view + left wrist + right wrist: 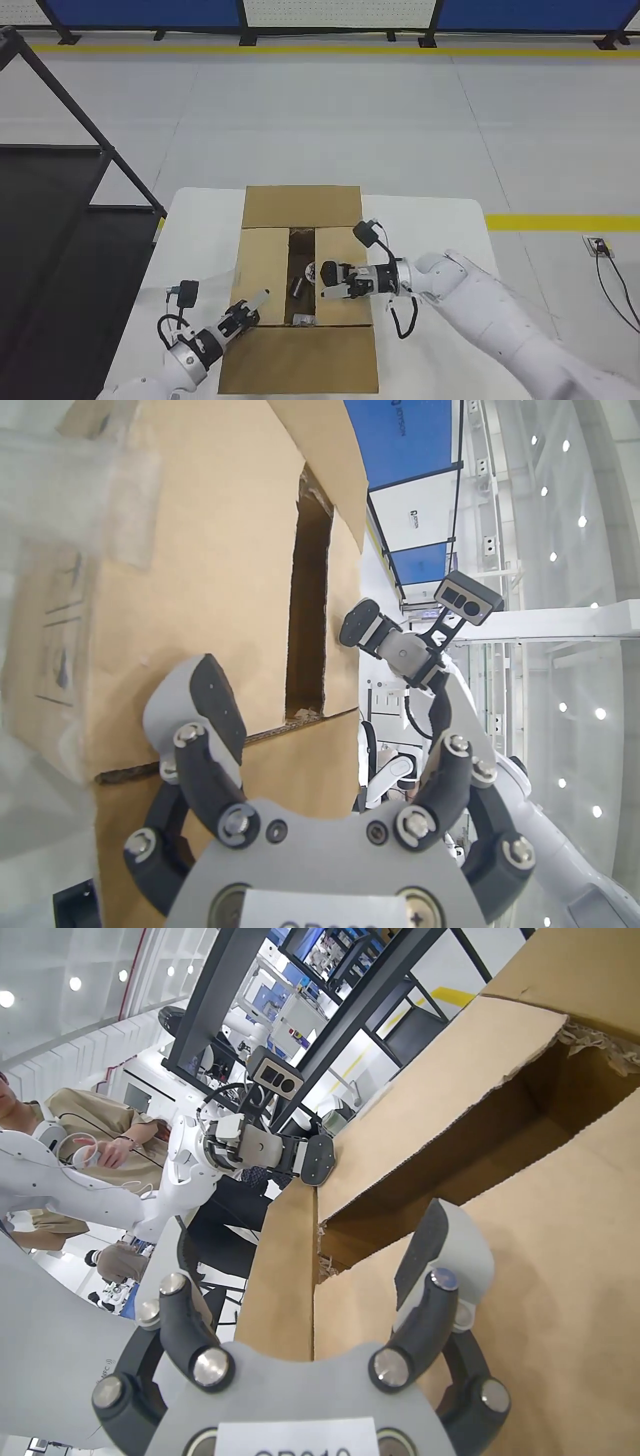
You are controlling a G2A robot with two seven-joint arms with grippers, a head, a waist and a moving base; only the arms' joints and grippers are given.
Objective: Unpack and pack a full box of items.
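White counter (430, 230) under a cardboard box (303, 205) set at its middle. On the box, 2 end flaps laid outward and 2 side flaps (262, 275) folded inward, with a dark slot between them. Right end effector (326, 281) at the inner edge of the right side flap, fingers spread apart and gripping nothing, 1 pad (424, 1248) over the cardboard, the other fingertip hidden. Left end effector (250, 305) at the box's near left corner, likewise spread wide and empty. Patch of clear tape (125, 495) on a box face in the left wrist view. Beside it, black printed handling marks (57, 650), blurred and unreadable. Down in the slot, items (300, 286): small dark and pale shapes, too small to name. White sticker (297, 1438) on the right wrist plate, its characters cut off at the frame edge.
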